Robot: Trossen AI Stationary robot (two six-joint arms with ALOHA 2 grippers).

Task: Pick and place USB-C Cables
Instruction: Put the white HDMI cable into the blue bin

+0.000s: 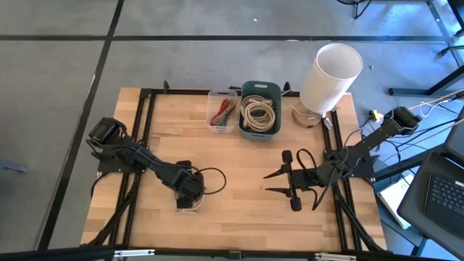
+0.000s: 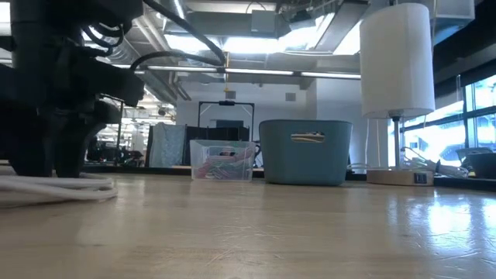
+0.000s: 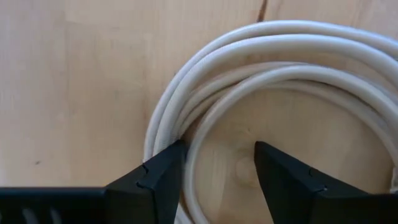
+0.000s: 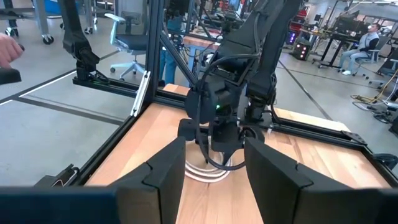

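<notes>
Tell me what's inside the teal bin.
The teal bin holds coiled cream-white cables, seen from above. How many coils, and anything beneath them, is hidden.

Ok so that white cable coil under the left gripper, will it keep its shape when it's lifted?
Probably not fully. The white cable coil lies in loose separate loops with no tie visible, so it may sag or unwind. The left gripper has its fingers open astride only some strands, so others could droop. It looks thin and likely light.
</notes>
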